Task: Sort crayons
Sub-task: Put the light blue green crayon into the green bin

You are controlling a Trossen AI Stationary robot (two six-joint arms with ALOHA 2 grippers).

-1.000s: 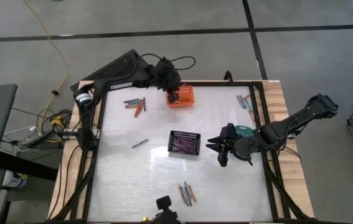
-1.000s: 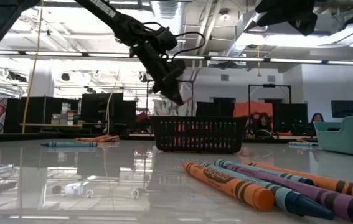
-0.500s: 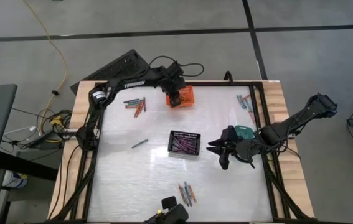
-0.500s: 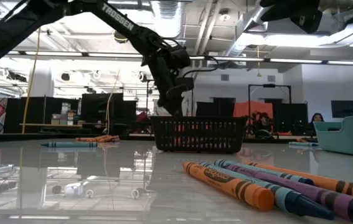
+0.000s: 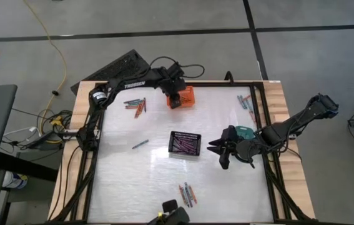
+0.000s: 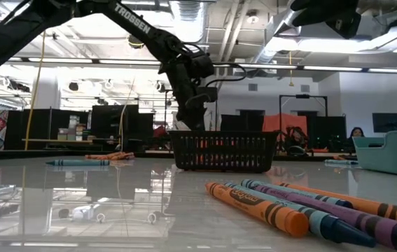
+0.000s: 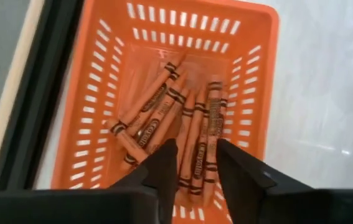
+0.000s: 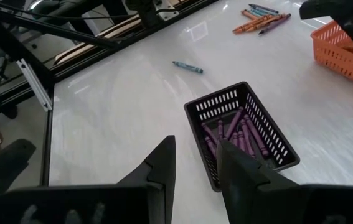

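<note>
1. Near the far-left corner of the white surface [image 5: 139, 181], a small cluster of crayons [image 5: 135, 104] lies with long axes mostly running left to right, a few tilted toward the near edge.
2. A lone teal crayon [image 5: 140, 144] lies left of centre, long axis on a slant, its right end a little nearer the far edge.
3. The left gripper [image 5: 175, 98] hangs over the orange basket [image 5: 190, 95] at the far edge; its fingers [image 7: 164, 165] stand slightly apart with nothing between them.
4. In the left wrist view the orange basket holds orange crayons [image 7: 185, 127] lying roughly parallel along the basket's length, two or three crossing them at an angle on one side.
5. The black basket [image 5: 185, 143] sits near the middle of the surface; purple crayons [image 8: 238, 132] lie in it, most running along its long side.
6. Near the near edge, a small group of crayons [image 5: 186, 194] lies with long axes pointing roughly from near edge to far edge, leaning slightly left; the low view shows them as orange, teal and purple sticks side by side [image 6: 310, 210].
7. The right gripper [image 5: 220, 150] hovers just right of the black basket, pointing left toward it, fingers slightly apart and empty.
8. The teal basket [image 5: 244, 132] sits beside the right arm, toward the right edge.
9. Near the far-right corner another few crayons [image 5: 246, 103] lie with long axes running roughly far to near, tilted toward the right edge.
</note>
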